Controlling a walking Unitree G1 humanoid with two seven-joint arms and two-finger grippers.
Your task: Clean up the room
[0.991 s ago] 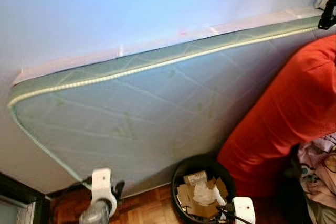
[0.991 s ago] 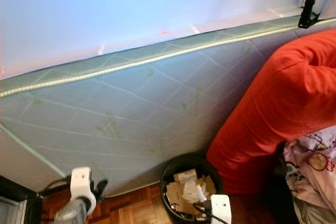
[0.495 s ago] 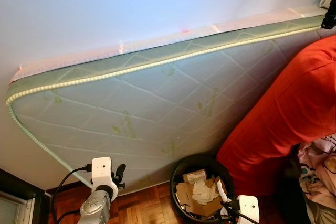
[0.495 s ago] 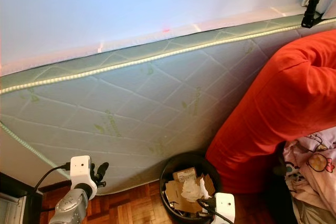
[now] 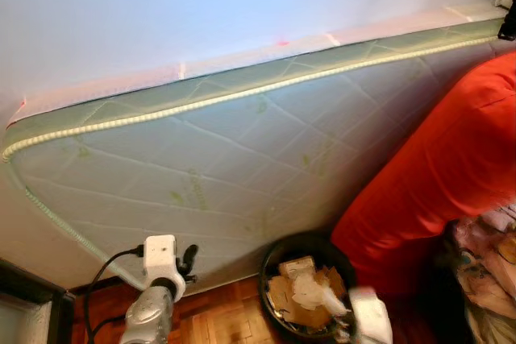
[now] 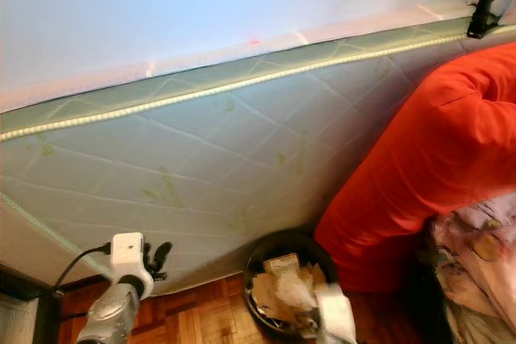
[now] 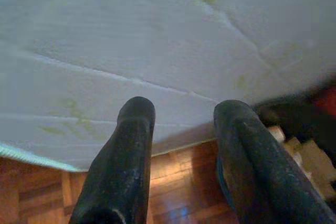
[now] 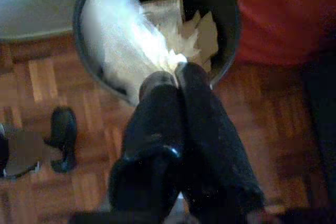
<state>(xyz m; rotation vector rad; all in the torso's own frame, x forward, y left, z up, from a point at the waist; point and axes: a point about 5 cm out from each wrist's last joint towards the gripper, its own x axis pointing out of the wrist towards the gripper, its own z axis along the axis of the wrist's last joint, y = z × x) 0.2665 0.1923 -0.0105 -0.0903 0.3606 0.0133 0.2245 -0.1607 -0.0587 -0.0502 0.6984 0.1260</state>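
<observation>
Right gripper (image 8: pixel 176 74) fingers clamped on a white plastic wrapper (image 8: pixel 123 40), which trails from the fingertips directly over the black waste bin (image 8: pixel 231 30) of cardboard scraps. Left gripper (image 7: pixel 181 129), fingers apart, idle by the mattress (image 5: pixel 242 159).

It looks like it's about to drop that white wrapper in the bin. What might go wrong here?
The right end effector is shut on the white plastic wrapper above the black bin. The wrapper trails toward the bin's rim, so if released here part of it may drape over the edge or slide onto the wood floor. The bin already holds cardboard scraps, so light plastic might sit on top and spill out.
</observation>
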